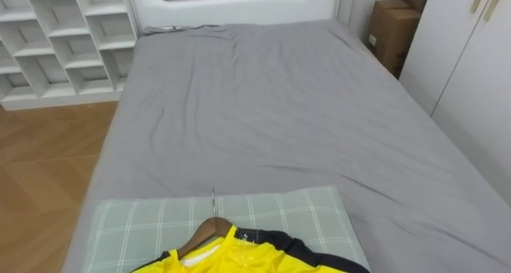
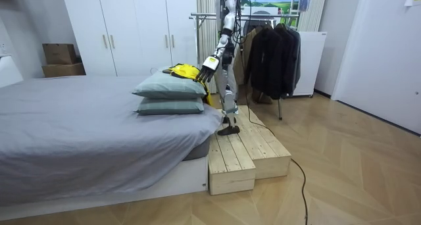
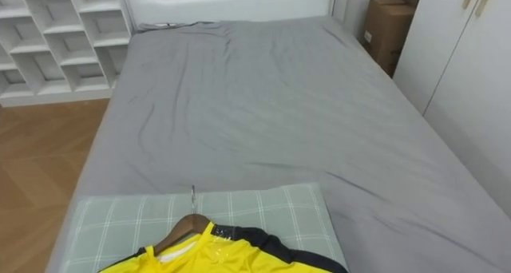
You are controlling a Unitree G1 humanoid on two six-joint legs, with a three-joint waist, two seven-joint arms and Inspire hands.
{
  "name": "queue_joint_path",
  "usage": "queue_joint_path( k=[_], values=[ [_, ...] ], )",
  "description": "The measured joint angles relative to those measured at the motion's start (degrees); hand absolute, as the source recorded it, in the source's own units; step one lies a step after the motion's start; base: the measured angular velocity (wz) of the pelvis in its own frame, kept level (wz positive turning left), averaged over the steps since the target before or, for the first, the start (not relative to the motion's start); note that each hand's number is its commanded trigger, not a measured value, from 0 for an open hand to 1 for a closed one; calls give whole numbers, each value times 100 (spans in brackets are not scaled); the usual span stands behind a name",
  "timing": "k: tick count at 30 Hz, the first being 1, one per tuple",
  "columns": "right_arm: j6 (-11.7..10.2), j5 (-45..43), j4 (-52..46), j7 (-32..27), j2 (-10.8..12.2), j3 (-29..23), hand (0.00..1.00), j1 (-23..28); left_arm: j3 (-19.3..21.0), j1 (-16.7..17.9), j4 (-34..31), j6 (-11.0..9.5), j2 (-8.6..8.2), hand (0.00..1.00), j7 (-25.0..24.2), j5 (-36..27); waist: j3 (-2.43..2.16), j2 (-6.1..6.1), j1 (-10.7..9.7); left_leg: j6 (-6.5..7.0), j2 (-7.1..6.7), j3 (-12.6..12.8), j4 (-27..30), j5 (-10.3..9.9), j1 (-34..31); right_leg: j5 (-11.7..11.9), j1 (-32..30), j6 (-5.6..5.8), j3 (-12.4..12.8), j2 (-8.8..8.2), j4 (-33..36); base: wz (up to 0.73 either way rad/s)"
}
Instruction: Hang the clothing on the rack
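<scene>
Left eye view: white shelves (image 1: 56, 41) are seen at upper left, the grey bed (image 1: 271, 105) across the middle, and a cardboard box (image 1: 393, 29) at upper right. Along the bottom edge, a checked pillow (image 1: 136, 225) is topped by the wooden hanger (image 1: 204, 231) and yellow shirt (image 1: 231, 259). In the room view, the left hand (image 2: 209, 64) is held just beside the shirt; it is open.

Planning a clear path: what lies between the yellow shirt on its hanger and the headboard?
The checked pillow, then bare grey sheet up to the headboard, seen in the left eye view.
</scene>
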Motion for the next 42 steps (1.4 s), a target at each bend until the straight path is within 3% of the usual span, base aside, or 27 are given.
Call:
queue_joint_path(
  k=[7, 14, 18, 28, 42],
  values=[
    [-15, -186, -3, -209, 4, 11, 0, -82, -178, -8, -579, -195, -3, 0, 717, 630, -8, 21, -57, 0, -2, -32, -16, 0, -25, -1, -53, 1, -11, 2, 0, 0],
    [-9, -193, -50, -221, 3, 108, 0, -74, -311, 48, -1253, -214, -15, 0, 1080, 1265, -38, -22, -78, 0, -5, -36, 15, 1, -82, 3, -102, -1, -12, -4, 8, 0],
    [-5, -194, -165, -154, 8, 103, 0, -89, -387, 11, -1699, -218, 0, 0, 1164, 2127, -45, -3, -151, 1, -17, -84, 18, 1, -75, 4, -76, 1, -67, -18, 11, 5],
    [12, -164, -200, -51, -20, 100, 0, -56, -781, -28, -1791, -156, 3, 0, 1167, 3358, -26, 37, -332, 0, -13, -81, 17, 0, 104, 1, 129, 0, -43, -5, -68, 0],
    [62, 297, -212, 115, -39, 103, 0, 6, -901, -95, -1854, 58, 8, 0, 1309, 4087, -24, 56, -456, -2, -13, -84, -3, -1, 105, 1, 110, 0, -24, -3, -76, 0]
  ],
)
